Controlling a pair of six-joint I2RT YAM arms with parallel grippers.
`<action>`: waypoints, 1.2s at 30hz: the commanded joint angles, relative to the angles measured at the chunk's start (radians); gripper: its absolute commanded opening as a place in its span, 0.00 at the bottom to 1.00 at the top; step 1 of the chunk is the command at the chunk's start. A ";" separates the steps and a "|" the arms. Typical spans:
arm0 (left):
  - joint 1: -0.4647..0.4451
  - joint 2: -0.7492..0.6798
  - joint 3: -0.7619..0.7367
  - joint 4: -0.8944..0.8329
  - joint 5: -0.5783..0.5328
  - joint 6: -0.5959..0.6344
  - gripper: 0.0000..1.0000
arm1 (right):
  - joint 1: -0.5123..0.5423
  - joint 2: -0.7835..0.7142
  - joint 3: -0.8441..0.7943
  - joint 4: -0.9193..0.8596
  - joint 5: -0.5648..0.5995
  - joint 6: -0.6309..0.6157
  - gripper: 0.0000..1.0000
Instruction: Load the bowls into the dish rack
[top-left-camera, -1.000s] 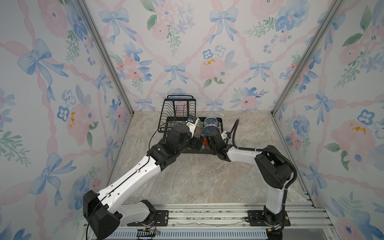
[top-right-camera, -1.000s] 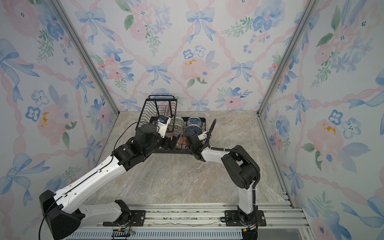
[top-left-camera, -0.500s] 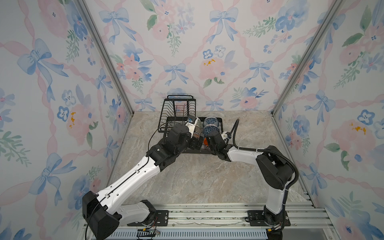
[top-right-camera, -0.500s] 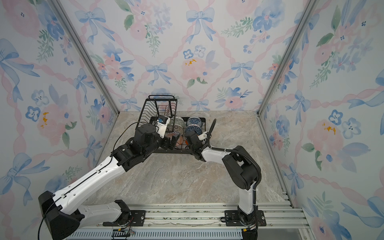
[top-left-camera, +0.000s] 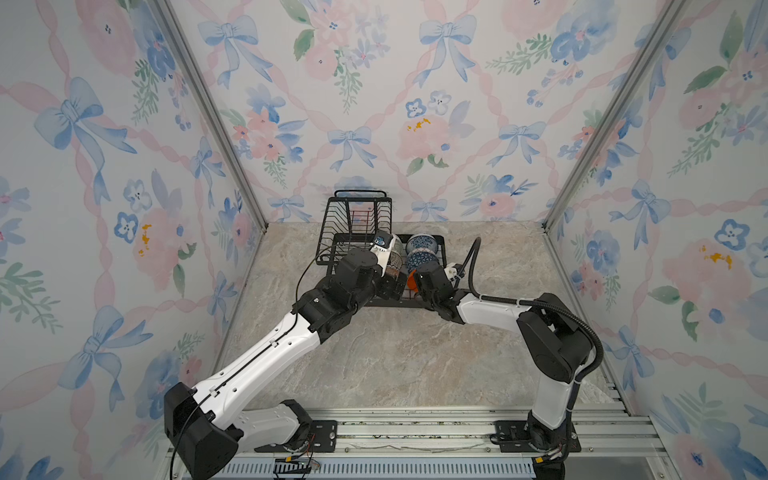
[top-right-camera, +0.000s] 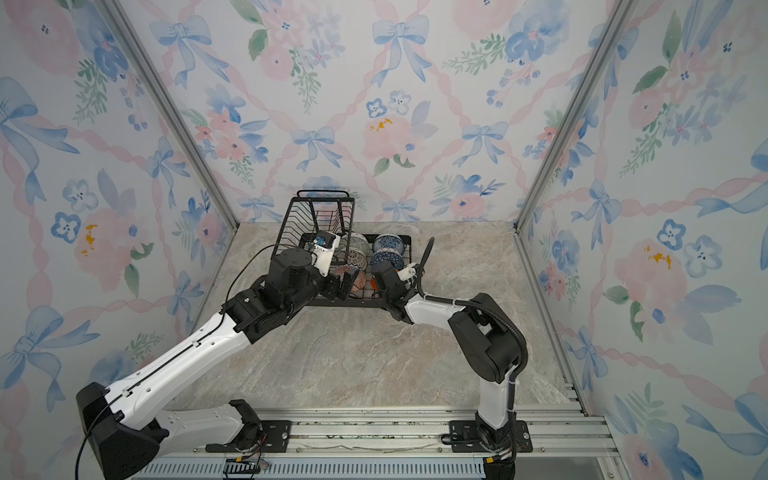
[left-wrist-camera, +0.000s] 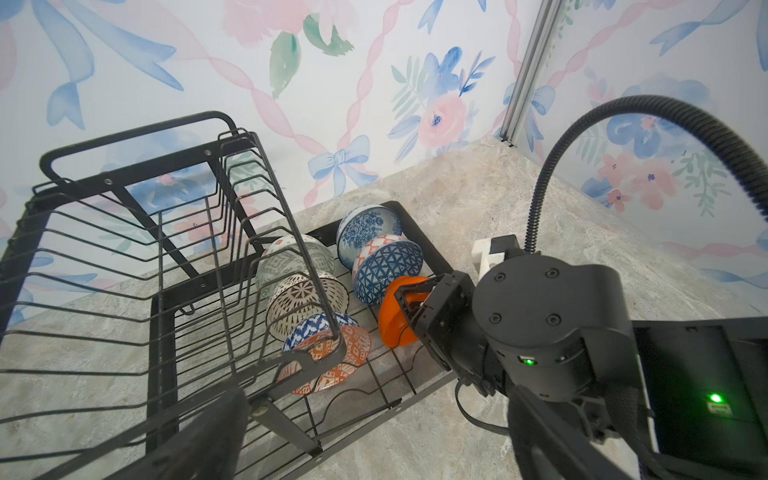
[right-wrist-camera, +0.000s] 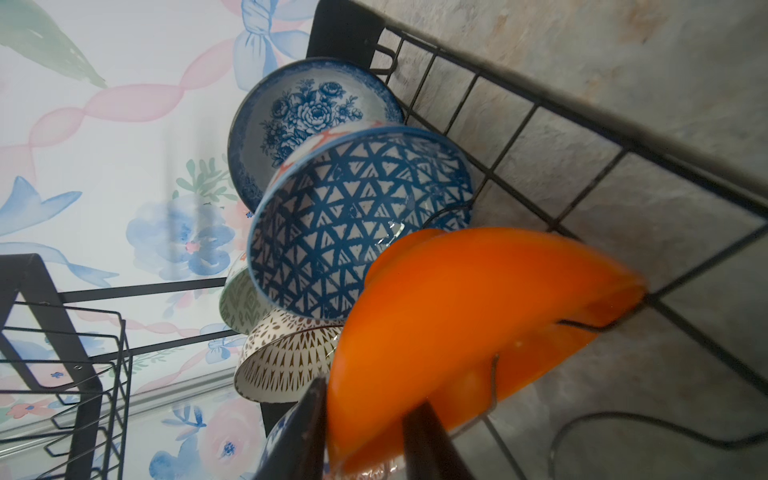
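The right hand (right-wrist-camera: 370, 395) straddles the wall of the orange bowl (right-wrist-camera: 457, 311), one finger inside and one outside, jaws partly apart; whether the pads press it I cannot tell. That bowl stands on edge in the front slot of the lower tray of the rack (right-wrist-camera: 345, 33), mouth turned toward this hand, just in front of the blue triangle bowl (right-wrist-camera: 353, 224), so the way out is probably straight back along the fingers, off the rim. The left hand (top-right-camera: 348, 283) hangs wide and empty near the neighbouring row, both arms reaching in across the worktop (top-left-camera: 395, 353).
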 joint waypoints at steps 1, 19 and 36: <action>-0.004 -0.019 -0.002 -0.006 0.004 -0.009 0.98 | 0.006 -0.045 -0.018 -0.032 0.005 -0.023 0.34; 0.015 -0.035 -0.007 -0.006 0.013 -0.049 0.98 | 0.001 -0.132 -0.044 -0.072 0.004 -0.093 0.41; 0.097 -0.052 -0.016 -0.002 0.008 -0.133 0.98 | -0.012 -0.274 -0.059 -0.147 -0.026 -0.258 0.53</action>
